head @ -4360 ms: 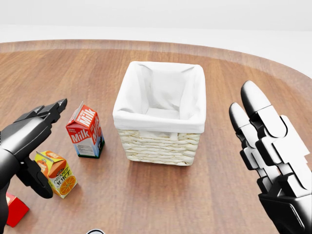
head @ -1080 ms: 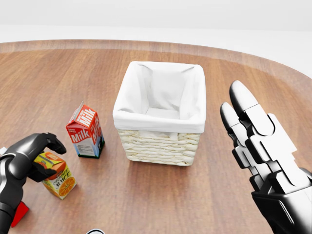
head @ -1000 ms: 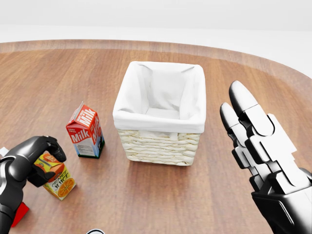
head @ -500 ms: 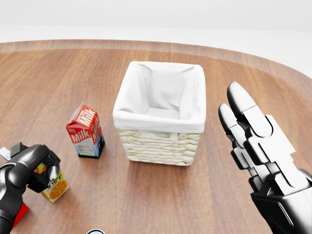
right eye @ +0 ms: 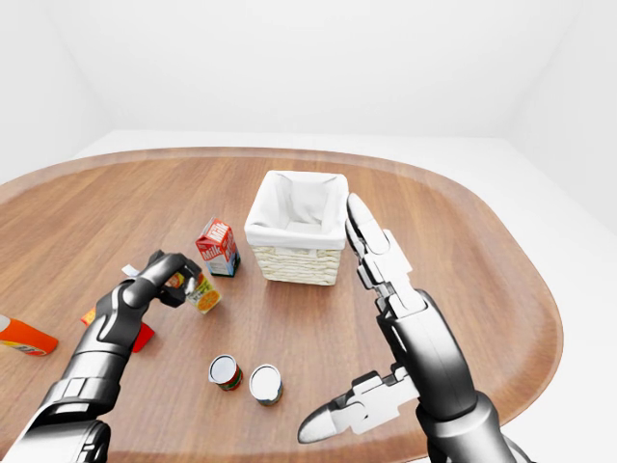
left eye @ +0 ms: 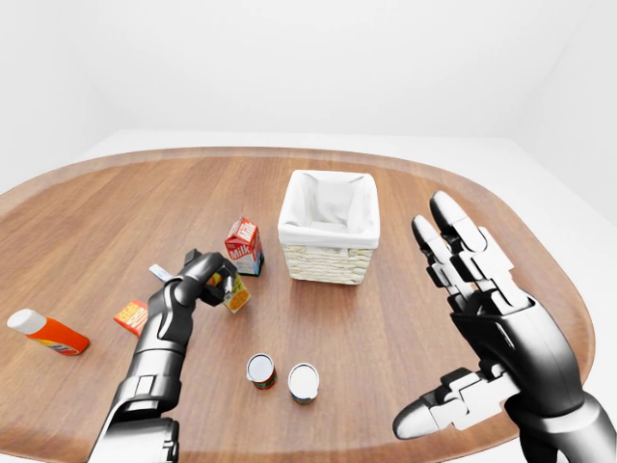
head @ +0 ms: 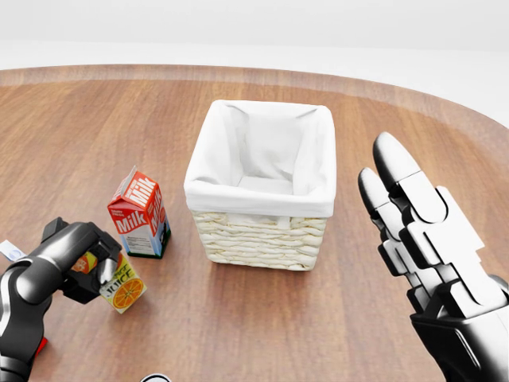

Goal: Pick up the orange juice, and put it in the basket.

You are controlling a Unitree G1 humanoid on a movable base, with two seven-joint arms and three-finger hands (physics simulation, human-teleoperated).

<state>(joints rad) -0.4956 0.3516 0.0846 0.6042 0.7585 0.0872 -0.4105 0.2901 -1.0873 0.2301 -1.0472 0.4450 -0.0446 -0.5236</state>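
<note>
The left hand (head: 79, 267) grips the tilted orange juice carton (head: 121, 290) near the worktop's (head: 318, 334) left edge; the right hand (head: 433, 255) is spread open.

Black left hand (head: 79, 267) curled tight, fingers closed round what it holds; black-and-silver right hand (head: 433, 259) raised, fingers straight and spread.

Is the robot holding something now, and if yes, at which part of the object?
Yes. The left hand is closed around the upper part of the orange juice carton, which is tilted. The right hand is open and holds nothing.
</note>
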